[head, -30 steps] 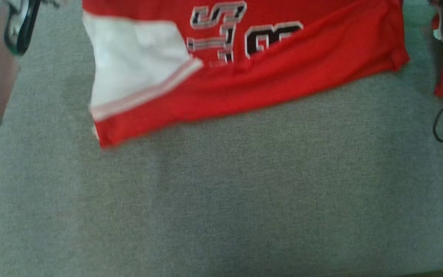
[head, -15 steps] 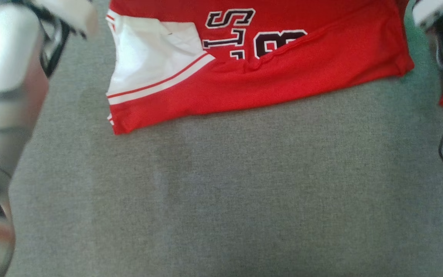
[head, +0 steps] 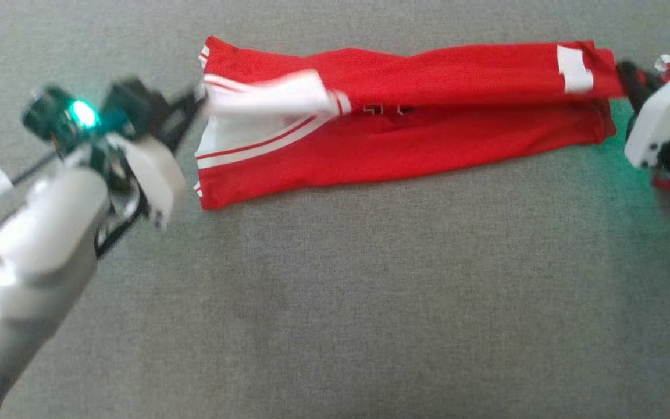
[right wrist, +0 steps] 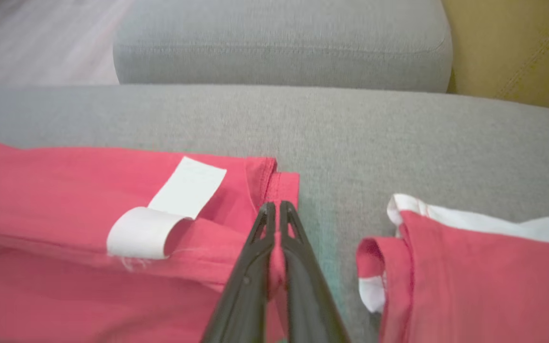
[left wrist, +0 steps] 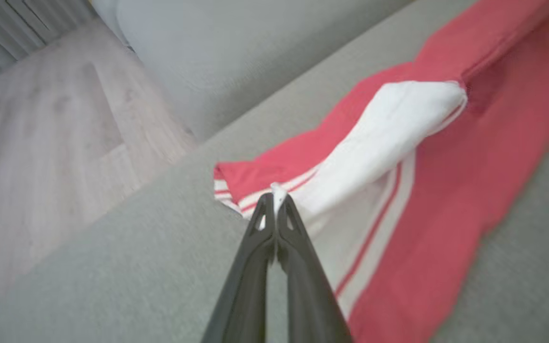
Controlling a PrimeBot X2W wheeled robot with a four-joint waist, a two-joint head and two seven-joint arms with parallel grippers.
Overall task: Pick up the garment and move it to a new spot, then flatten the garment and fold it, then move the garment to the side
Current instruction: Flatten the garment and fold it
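Across the far part of the grey sofa seat (head: 335, 291) lies the red jersey (head: 416, 145), doubled lengthwise into a long band running left to right; its white sleeve (head: 265, 99) with red stripes sits at the left end, a white label (head: 573, 68) near the right end; left gripper (left wrist: 273, 200) is clamped on the plain white cloth at the left end; right gripper (right wrist: 274, 207) is pinched on the red corner at the right end; a second red-and-white garment (right wrist: 470, 276) lies just right of it, apart; wooden floor (left wrist: 41, 119) lies beyond the seat's left edge.
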